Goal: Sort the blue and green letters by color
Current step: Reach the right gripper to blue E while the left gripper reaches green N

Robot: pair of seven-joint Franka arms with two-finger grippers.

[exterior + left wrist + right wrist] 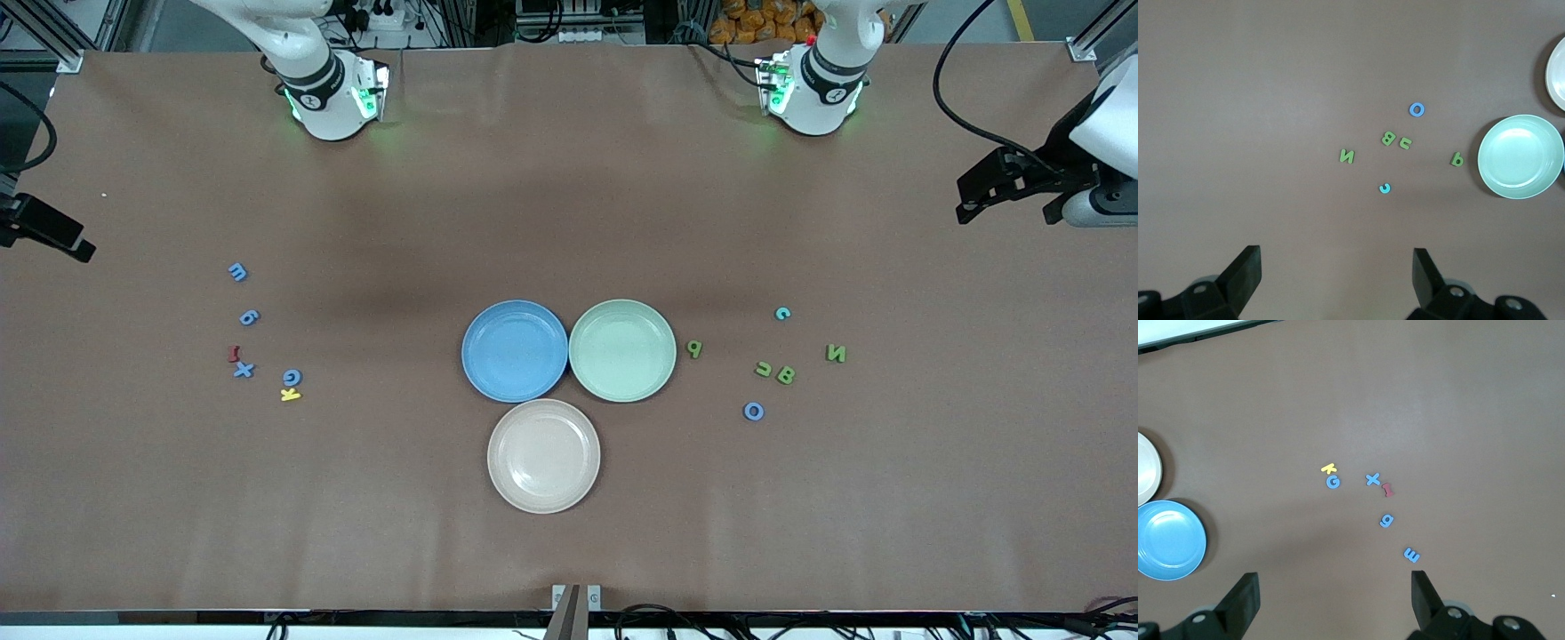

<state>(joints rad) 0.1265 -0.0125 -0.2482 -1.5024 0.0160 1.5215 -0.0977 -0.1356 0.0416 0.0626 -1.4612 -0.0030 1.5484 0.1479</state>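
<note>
Brown paper covers the whole table, with a blue plate, a green plate and a beige plate touching in the middle. Blue letters lie scattered toward the right arm's end beside a red letter and a yellow K. Green letters and a blue O lie toward the left arm's end. Both arms wait up high, the left gripper and right gripper with fingers spread wide, holding nothing.
</note>
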